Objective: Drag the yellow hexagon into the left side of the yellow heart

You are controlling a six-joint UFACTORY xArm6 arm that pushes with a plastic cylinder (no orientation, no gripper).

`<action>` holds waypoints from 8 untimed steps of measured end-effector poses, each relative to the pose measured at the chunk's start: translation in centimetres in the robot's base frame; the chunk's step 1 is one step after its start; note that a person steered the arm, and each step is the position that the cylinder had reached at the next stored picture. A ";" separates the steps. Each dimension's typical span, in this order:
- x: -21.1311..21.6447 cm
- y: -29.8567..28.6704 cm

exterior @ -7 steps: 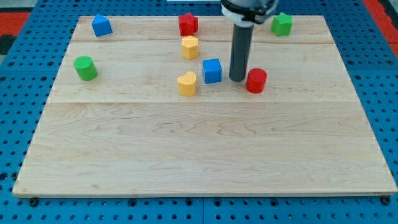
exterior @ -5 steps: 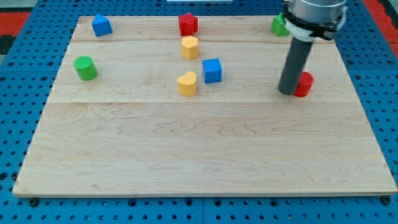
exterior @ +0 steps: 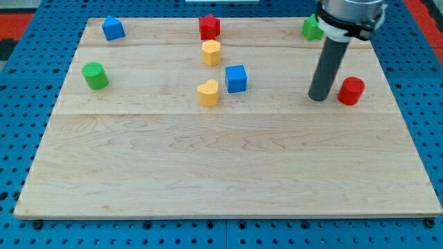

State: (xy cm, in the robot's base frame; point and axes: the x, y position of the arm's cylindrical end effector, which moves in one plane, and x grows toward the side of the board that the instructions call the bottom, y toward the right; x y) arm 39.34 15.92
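The yellow hexagon [exterior: 211,52] sits near the top middle of the wooden board [exterior: 221,173]. The yellow heart [exterior: 208,93] lies below it, toward the view's bottom, with a gap between them. My tip [exterior: 318,97] rests on the board far to the view's right of both yellow blocks. It stands just left of a red cylinder [exterior: 351,90], with a small gap between them.
A blue cube [exterior: 236,78] sits right of the yellow heart. A red star-like block [exterior: 209,27] is above the hexagon. A blue block [exterior: 113,28] is at top left, a green cylinder [exterior: 95,75] at left, a green block [exterior: 311,28] partly behind the rod.
My tip swept from beside the blue cube to the view's right, pushing the red cylinder rightward. The red cylinder now sits farther right, apart from the tip. The yellow blocks have not moved.
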 end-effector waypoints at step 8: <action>-8.6 -26.3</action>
State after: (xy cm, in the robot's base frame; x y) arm 30.70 -10.33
